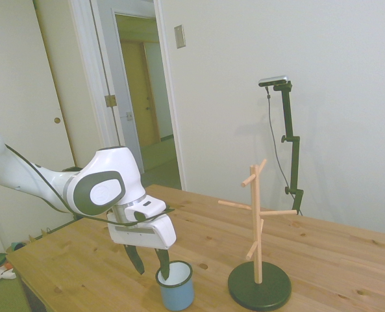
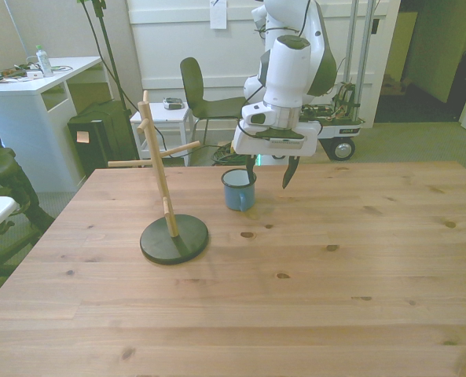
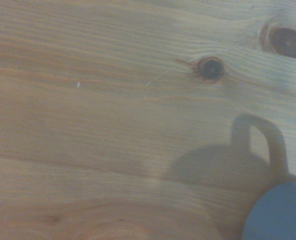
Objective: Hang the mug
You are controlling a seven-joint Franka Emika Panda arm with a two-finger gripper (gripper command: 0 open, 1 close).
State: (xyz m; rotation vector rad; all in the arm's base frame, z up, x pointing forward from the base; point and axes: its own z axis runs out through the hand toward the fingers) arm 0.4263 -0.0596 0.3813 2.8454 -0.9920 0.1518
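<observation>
The light-blue mug (image 1: 176, 288) stands upright on the wooden table (image 2: 335, 275), its white inside showing. My gripper (image 1: 150, 262) hangs over it, open. One dark finger (image 1: 164, 262) dips at the mug's rim and the other stays outside, clear of the wall. In the front view the mug (image 2: 238, 191) sits under the gripper (image 2: 269, 173), toward the front view's left of it. The wrist view catches only a blue edge of the mug (image 3: 280, 212) and its handle's shadow on the wood. A wooden peg rack (image 1: 257, 214) on a black round base (image 2: 174, 238) stands beside the mug.
The rack (image 2: 162, 177) is on the front view's left of the mug, a short gap away, with pegs sticking out at several heights. Behind the table stand a dark chair (image 2: 197, 90) and a white desk (image 2: 36, 86).
</observation>
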